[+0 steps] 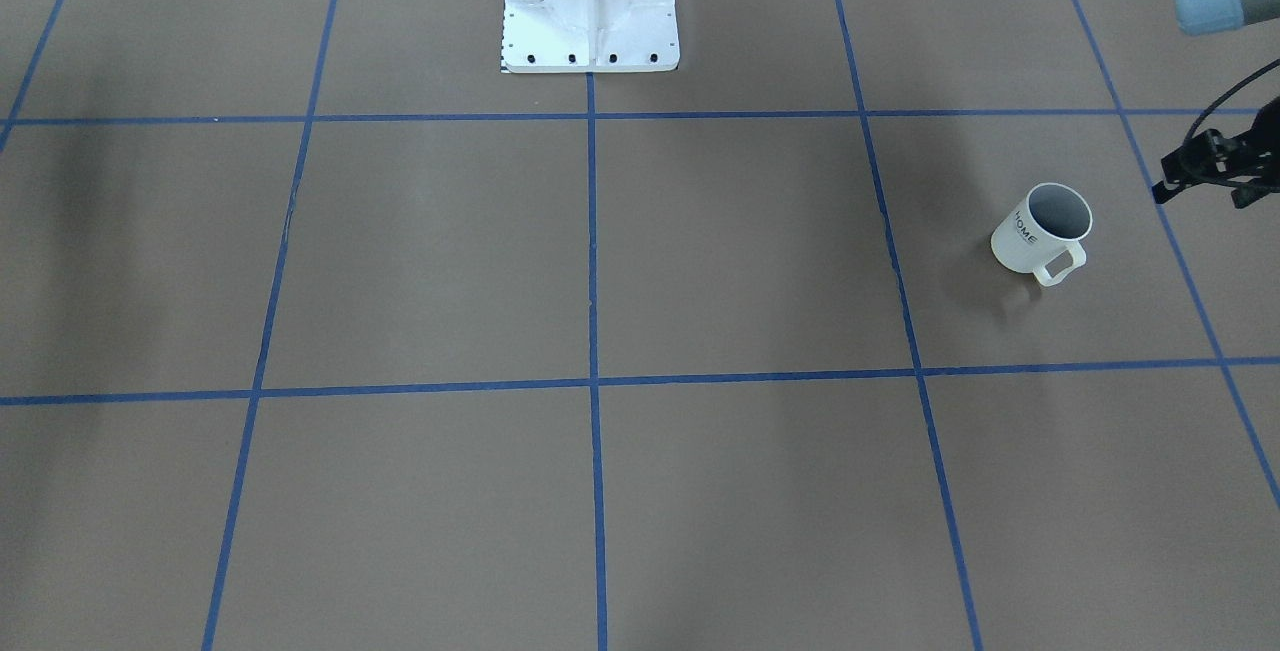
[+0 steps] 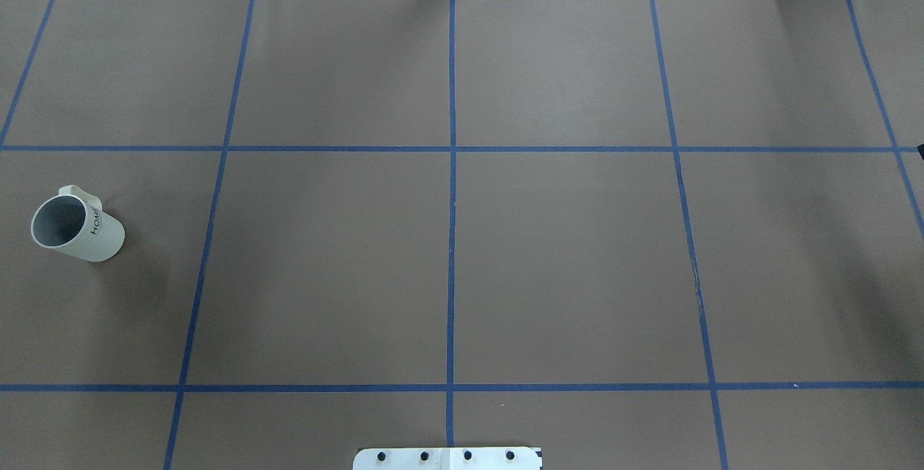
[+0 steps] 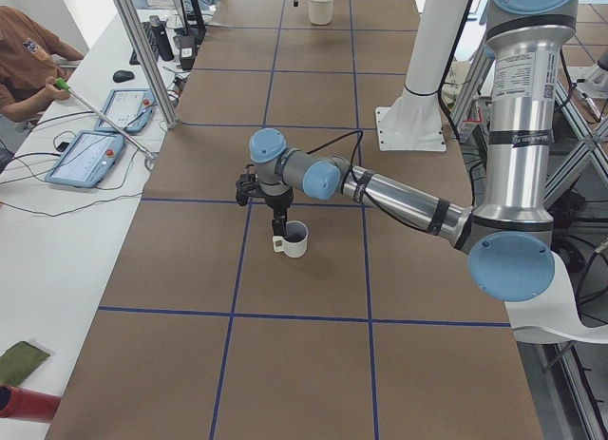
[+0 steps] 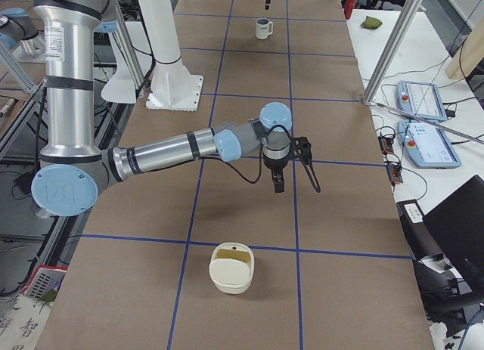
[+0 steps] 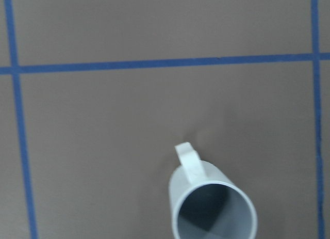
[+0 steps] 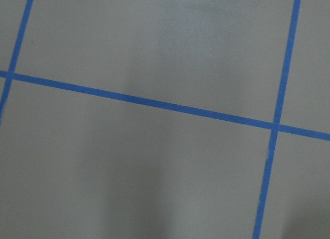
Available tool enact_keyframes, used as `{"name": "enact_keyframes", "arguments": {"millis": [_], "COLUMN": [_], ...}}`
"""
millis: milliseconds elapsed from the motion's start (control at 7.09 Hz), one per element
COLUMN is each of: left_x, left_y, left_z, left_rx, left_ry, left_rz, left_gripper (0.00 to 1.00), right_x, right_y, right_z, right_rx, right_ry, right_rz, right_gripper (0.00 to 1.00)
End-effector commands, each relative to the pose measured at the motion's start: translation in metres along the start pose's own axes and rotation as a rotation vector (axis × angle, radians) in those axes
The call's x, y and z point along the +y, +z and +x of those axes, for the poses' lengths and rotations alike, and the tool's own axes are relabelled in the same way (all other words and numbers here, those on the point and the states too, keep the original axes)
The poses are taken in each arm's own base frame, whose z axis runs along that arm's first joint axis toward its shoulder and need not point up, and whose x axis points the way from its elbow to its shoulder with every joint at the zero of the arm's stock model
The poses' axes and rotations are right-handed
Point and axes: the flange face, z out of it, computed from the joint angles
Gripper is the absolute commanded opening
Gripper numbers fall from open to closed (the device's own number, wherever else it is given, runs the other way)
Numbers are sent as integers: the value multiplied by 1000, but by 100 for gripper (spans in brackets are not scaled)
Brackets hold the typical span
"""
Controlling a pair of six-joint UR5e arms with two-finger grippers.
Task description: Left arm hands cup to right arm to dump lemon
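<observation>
The cream-white cup [image 1: 1025, 241] with "HOME" lettering stands upright on the brown table, at the left in the overhead view [image 2: 90, 235]. Its handle [image 5: 188, 164] points away from the robot. What shows of its grey inside holds no lemon; the lemon is not in view. The left gripper [image 3: 278, 223] hangs just above the cup [image 3: 294, 240], pointing down; I cannot tell if it is open. A black part of the left wrist [image 1: 1215, 166] shows at the front view's right edge. The right gripper [image 4: 278, 185] hangs above bare table, far from the cup; I cannot tell its state.
The white robot base [image 1: 590, 11] stands at mid-table. A cream container [image 4: 232, 268] with something yellowish inside sits near the table's end on the robot's right. An operator [image 3: 24, 65] and tablets [image 3: 85, 160] are at a side desk. Blue tape lines grid the table.
</observation>
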Motion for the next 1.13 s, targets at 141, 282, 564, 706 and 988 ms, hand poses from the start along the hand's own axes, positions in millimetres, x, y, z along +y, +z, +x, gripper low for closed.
{"name": "enact_keyframes", "arguments": {"millis": [141, 282, 564, 706, 988], "left_x": [-10, -11, -9, -7, -5], "left_y": [3, -1, -4, -20, -38], "left_z": [-61, -65, -88, -100, -107], "left_rx": [-16, -18, -19, -19, -20], "left_ry": [-61, -78, -119, -140, -149], "left_rz": [-21, -26, -19, 12, 48], "left_gripper": [100, 100, 100, 100, 100], "right_x": [31, 47, 58, 58, 59], "right_y": [1, 2, 6, 7, 7], "right_z": [45, 57, 66, 67, 67], "right_rx": [3, -8, -7, -4, -6], "right_ry": [11, 6, 29, 30, 34], "right_rz": [-15, -24, -37, -38, -38], "right_gripper": [100, 100, 100, 100, 100]}}
